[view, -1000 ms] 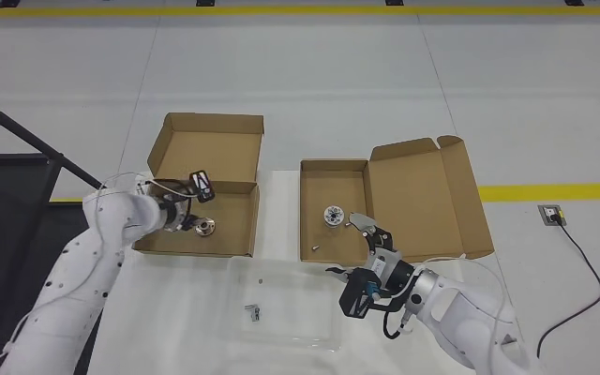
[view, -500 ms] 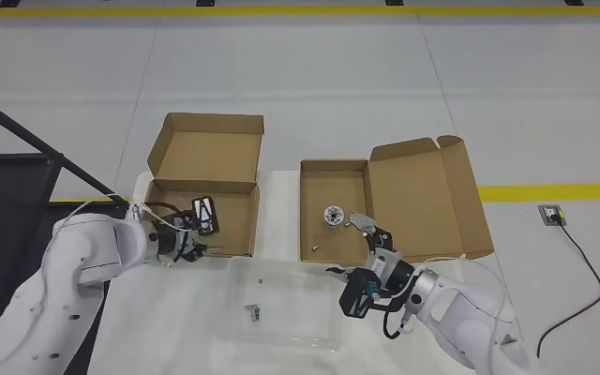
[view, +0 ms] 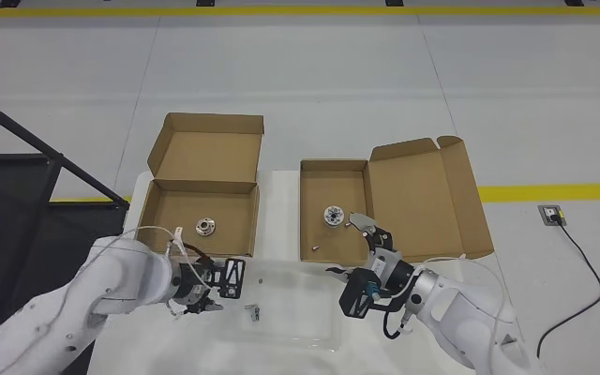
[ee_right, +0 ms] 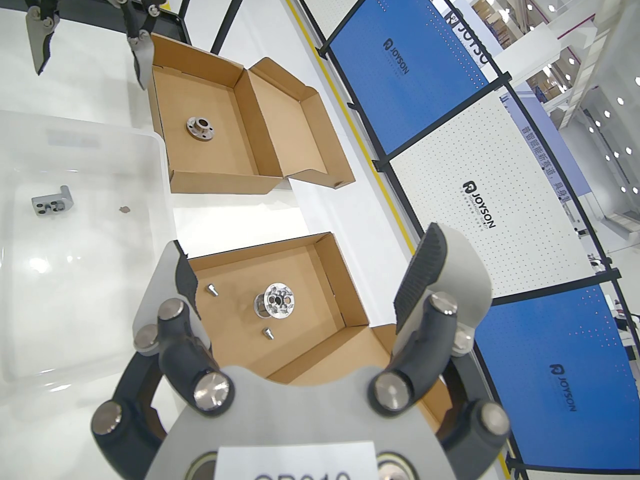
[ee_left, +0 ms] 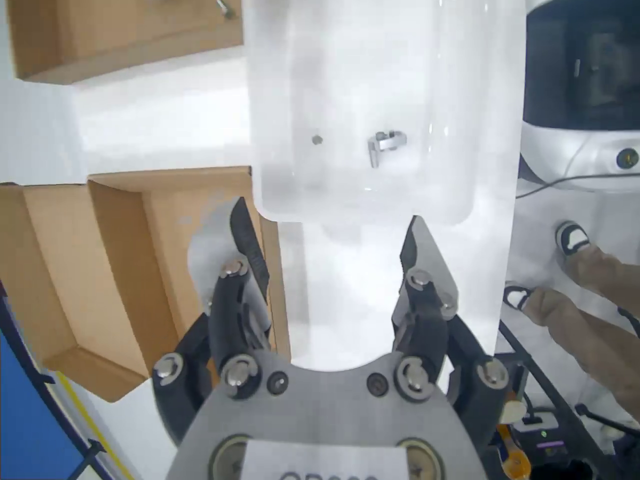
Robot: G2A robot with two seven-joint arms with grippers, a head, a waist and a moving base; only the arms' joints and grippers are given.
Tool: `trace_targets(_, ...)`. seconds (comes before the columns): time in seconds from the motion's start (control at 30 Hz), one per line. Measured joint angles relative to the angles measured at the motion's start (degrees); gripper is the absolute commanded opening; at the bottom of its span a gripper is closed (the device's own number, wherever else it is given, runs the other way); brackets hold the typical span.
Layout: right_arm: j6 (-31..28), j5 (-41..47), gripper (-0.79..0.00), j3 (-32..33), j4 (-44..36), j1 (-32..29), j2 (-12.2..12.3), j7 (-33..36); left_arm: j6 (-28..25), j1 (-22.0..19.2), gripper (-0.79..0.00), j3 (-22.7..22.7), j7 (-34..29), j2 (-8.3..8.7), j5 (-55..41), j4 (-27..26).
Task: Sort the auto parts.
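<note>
Left hand: empty, jaws spread, hovering at 9 o'clock edge of clear bin. I judge it lined up for L-bracket lying inside. Right hand: empty, jaws spread, parked at bin's 1 o'clock, at near edge of right box, which holds hub and screws. Flange lies alone in left box at counter's 10 o'clock. I judge boxes split by part type.

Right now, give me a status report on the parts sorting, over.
Left gripper open, beside the clear bin. Right gripper open, empty, at the right box. Bracket loose in the bin. Only the bin wall between left gripper and bracket.
</note>
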Motion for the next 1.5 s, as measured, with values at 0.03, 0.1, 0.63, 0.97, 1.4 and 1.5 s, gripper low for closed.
trace_targets(0.03,0.0,0.0,0.000,0.0,0.0,0.0,0.0,0.0,0.0,-1.7,-0.182,2.5,0.0,0.40,-0.8,0.6)
trace_targets(0.1,0.0,0.0,0.000,0.0,0.0,0.0,0.0,0.0,0.0,-4.3,-0.191,6.0,0.0,0.73,-2.4,1.5)
trace_targets(0.63,0.0,0.0,0.000,0.0,0.0,0.0,0.0,0.0,0.0,-18.1,-0.366,23.6,7.0,-3.58,-3.7,11.4)
trace_targets(0.97,0.0,0.0,0.000,0.0,0.0,0.0,0.0,0.0,0.0,-19.6,-0.271,28.9,7.7,-9.05,0.3,16.8)
trace_targets(1.4,0.0,0.0,0.000,0.0,0.0,0.0,0.0,0.0,0.0,-18.8,-0.299,31.5,5.1,-16.29,4.7,22.4)
trace_targets(1.5,0.0,0.0,0.000,0.0,0.0,0.0,0.0,0.0,0.0,-18.3,-0.314,31.9,4.4,-17.67,5.7,23.4)
